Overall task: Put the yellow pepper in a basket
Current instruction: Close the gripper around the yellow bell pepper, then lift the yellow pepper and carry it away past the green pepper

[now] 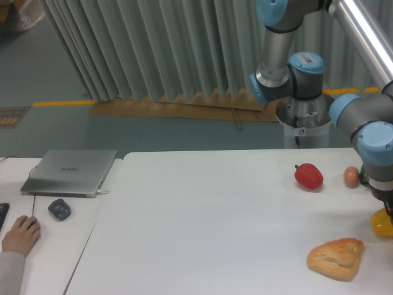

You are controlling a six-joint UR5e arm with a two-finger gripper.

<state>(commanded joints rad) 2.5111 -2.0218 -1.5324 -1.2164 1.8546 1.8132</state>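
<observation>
The yellow pepper (382, 224) sits at the table's right edge, partly cut off by the frame. Directly above it is the arm's blue-capped wrist (376, 161). Only a dark sliver of my gripper (389, 203) shows at the frame's edge just over the pepper. Its fingers are barely in frame, so I cannot tell whether they touch or hold the pepper. No basket is in view.
A red pepper (309, 176), a small brown egg (350, 177) and a sliver of a green pepper (363, 175) lie behind the wrist. A golden pastry (336, 257) lies at front right. On the left desk are a laptop (70, 171), a mouse and a person's hand (19, 234).
</observation>
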